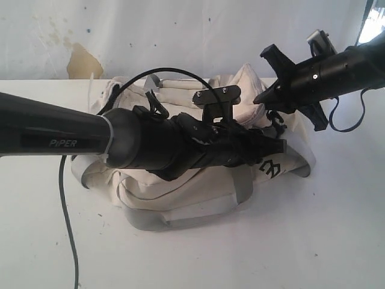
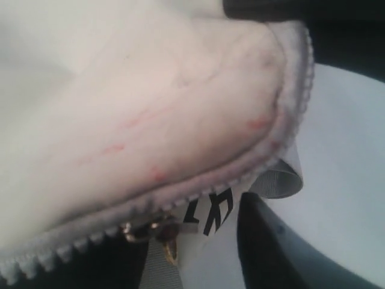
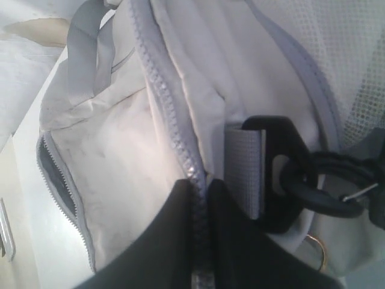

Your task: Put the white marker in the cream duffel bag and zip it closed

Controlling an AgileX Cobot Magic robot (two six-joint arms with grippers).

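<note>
The cream duffel bag (image 1: 180, 186) lies on the white table. My left arm reaches across it to its right end, where the left gripper (image 1: 271, 147) sits by the black logo. In the left wrist view the bag's stained fabric (image 2: 150, 108) fills the frame. The brass zipper slider (image 2: 161, 232) hangs on the grey zipper, and two black fingers show, open, with the slider between them. My right gripper (image 1: 257, 98) is shut on the bag's grey zipper tape (image 3: 180, 138), which runs between its fingers. The white marker is out of view.
A black cable (image 1: 67, 211) trails over the table (image 1: 301, 241) at the left. A black buckle with a ring (image 3: 283, 174) and white mesh (image 3: 355, 60) sit beside the right gripper. A side pocket zipper (image 3: 54, 174) gapes open.
</note>
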